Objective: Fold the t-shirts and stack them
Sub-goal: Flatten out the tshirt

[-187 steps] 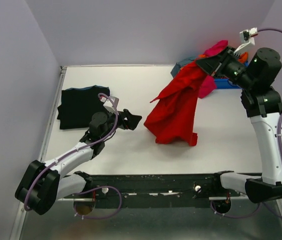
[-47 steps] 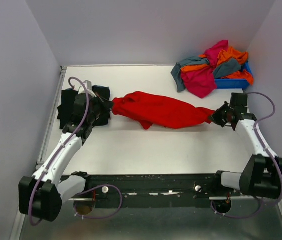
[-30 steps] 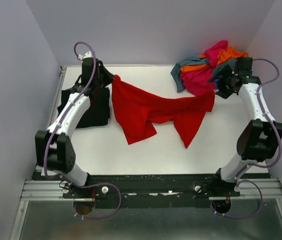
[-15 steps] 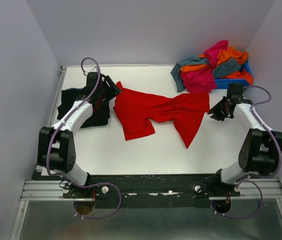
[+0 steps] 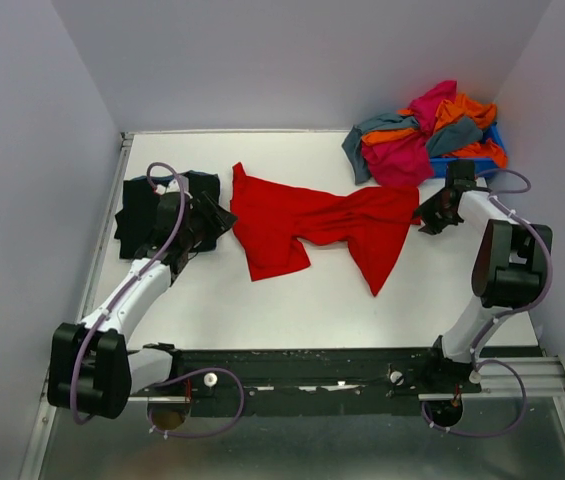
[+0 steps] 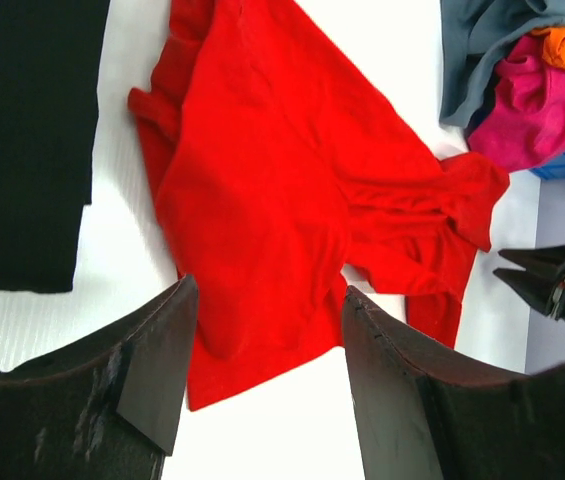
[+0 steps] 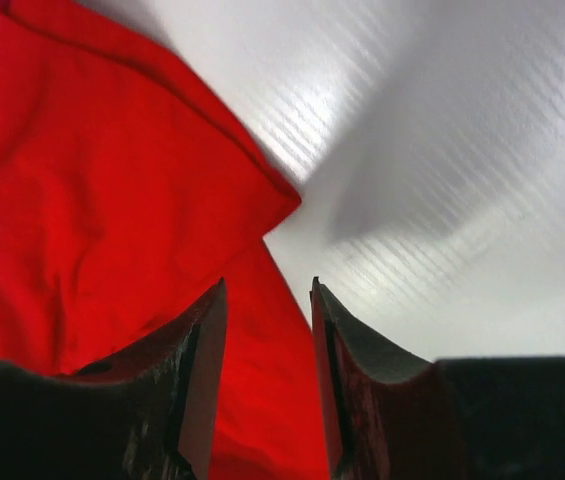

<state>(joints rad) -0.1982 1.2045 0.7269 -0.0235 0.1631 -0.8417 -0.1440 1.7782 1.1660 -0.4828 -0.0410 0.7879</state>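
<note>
T-shirt folding is partly done: a black t-shirt is laid folded at the tabletop's left, a red t-shirt is spread rumpled in the middle, and a heap of t-shirts is left at the bin. The left tool, parted and empty, is placed just beside the red t-shirt's left edge; the right tool, likewise parted and empty, at its right edge.
</note>
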